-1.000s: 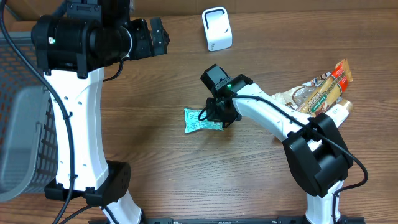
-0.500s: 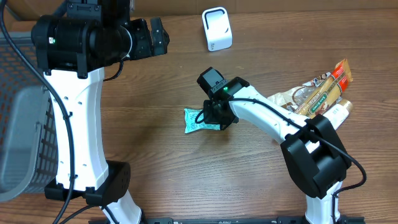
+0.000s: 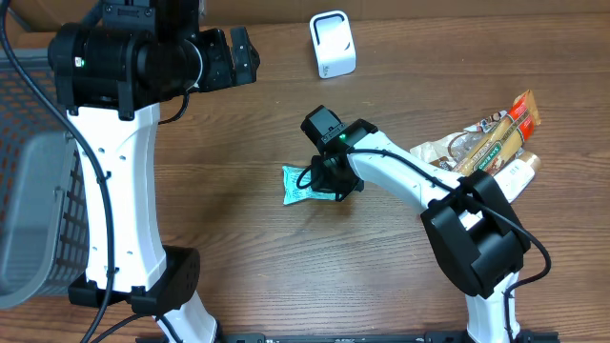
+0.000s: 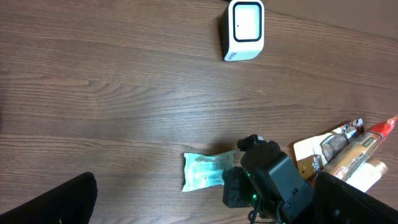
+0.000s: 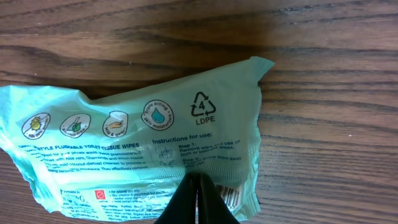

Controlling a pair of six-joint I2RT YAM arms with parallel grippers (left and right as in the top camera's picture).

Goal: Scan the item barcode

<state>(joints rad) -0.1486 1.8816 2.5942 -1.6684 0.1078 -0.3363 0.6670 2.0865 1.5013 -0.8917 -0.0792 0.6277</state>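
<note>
We locate the green wipes pack (image 3: 303, 186) flat on the wooden table (image 3: 238, 257), printed side up, with its recycling mark and instructions legible in the right wrist view. The right gripper (image 5: 198, 185) sits at the pack's right end. Its fingers are pressed fully together and their tips rest on the pack near its lower edge. We cannot tell whether any film is pinched between them.

Beyond the pack, toward the far edge, stands the white scanner (image 3: 332, 44). To the right of the pack lies a cluster of snack packets (image 3: 486, 143). The left gripper (image 3: 246, 55) hangs above and to the left of the pack, jaws spread wide and holding nothing. Far left of the pack sits a wire basket (image 3: 29, 162).
</note>
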